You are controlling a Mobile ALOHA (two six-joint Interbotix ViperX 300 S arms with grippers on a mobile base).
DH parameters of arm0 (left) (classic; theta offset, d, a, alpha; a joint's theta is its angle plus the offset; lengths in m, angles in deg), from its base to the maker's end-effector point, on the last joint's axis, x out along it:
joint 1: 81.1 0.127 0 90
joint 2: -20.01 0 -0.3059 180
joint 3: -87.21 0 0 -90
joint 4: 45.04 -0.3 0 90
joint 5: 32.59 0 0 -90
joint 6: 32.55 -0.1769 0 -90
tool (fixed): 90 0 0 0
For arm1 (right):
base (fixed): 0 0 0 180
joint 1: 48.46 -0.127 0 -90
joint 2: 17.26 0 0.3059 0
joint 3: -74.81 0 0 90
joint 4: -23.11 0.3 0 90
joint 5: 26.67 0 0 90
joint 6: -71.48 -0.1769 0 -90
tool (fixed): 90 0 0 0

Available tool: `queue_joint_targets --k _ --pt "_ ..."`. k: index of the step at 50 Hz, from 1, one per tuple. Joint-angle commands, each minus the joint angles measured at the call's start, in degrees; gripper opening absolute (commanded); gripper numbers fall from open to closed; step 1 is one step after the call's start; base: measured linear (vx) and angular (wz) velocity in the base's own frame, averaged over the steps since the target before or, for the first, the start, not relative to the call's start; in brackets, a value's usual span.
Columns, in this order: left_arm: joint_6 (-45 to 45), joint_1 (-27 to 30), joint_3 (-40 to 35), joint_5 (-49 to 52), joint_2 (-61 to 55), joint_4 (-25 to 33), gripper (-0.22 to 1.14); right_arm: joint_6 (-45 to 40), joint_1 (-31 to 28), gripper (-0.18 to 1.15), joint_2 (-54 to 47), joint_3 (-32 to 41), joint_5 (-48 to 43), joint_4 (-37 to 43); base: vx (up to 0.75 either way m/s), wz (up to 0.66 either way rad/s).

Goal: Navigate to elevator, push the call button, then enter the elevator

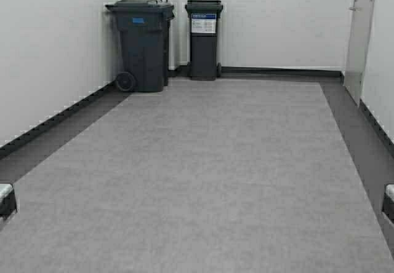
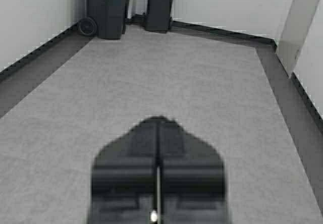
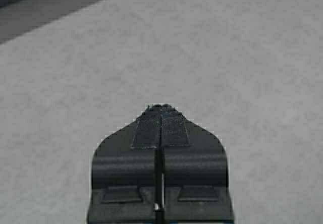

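Neither the elevator nor the call button is in view. I face a short corridor with grey carpet point(image 1: 203, 174) that ends at a white wall. My left gripper point(image 2: 158, 119) is shut and holds nothing, hanging low over the carpet and pointing down the corridor. My right gripper point(image 3: 161, 107) is shut too, empty, above bare carpet. In the high view only small bits of the left arm point(image 1: 6, 199) and the right arm point(image 1: 389, 202) show at the bottom edges.
Two dark wheeled bins stand against the end wall at the left corner, a wide one point(image 1: 143, 45) and a narrower one point(image 1: 204, 39) with a label. A pale door point(image 1: 360, 33) is in the right wall. Dark skirting runs along both walls.
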Motion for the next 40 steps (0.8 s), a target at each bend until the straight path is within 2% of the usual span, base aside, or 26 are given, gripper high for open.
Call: queue_joint_targets --k 1,11,27,40 --pt "0.0 0.0 -0.97 -0.44 -0.79 -0.09 0.02 -0.09 0.18 0.07 0.53 0.7 -0.44 0.26 0.45 -0.1" --pt "0.0 0.0 -1.05 -0.53 -0.44 -0.09 0.02 0.0 0.18 0.07 0.35 0.7 -0.09 0.18 0.46 -0.23" --pt "-0.18 0.0 -0.97 -0.53 -0.18 -0.09 0.02 -0.09 -0.09 0.07 -1.23 0.18 -2.02 0.26 0.52 -0.45" --pt "-0.53 0.0 -1.49 -2.02 -1.67 -0.26 0.02 -0.09 -0.09 0.07 -1.67 0.09 -2.46 0.26 0.52 -0.28"
